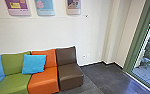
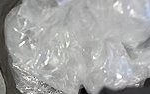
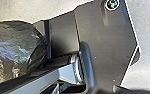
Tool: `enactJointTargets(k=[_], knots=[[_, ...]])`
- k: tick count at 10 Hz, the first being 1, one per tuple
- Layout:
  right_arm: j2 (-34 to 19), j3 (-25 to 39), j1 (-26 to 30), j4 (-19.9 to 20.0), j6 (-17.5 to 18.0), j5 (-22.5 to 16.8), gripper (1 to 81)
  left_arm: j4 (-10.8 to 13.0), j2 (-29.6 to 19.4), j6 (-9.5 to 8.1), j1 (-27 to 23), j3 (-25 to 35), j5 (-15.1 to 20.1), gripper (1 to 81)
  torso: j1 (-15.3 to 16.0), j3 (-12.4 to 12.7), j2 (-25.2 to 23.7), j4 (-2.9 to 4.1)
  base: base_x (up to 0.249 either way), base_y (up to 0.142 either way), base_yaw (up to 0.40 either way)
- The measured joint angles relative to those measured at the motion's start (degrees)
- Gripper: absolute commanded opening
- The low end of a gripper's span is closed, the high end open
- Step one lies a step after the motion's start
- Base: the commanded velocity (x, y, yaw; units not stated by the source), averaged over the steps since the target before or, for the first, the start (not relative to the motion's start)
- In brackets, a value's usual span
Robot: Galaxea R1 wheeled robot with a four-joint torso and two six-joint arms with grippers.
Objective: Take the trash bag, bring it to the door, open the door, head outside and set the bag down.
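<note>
Crumpled clear plastic in the trash bag shows close up in the left wrist view, with the bag's dark rim around part of it. In the right wrist view the dark, shiny side of the trash bag lies beside the robot's jointed bar and dark plate. How either gripper stands on the bag cannot be made out. A green frame with glass stands at the right in the head view, paving beyond it; whether it is the door is unclear.
A row of coloured seats runs along the white wall, ending in a brown seat; a blue cushion rests on the green and orange ones. Dark floor lies between the brown seat and the glass. Posters hang above.
</note>
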Motion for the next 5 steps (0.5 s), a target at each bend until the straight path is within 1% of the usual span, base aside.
enactJointTargets(k=[5], knots=[[0.13,-0.02,-0.02,-0.02,0.02,-0.15,81.1,0.0,0.02,0.0,-0.11,0.0,0.0,1.0,0.0,0.0,0.0,0.0,0.0,0.0,-0.214]])
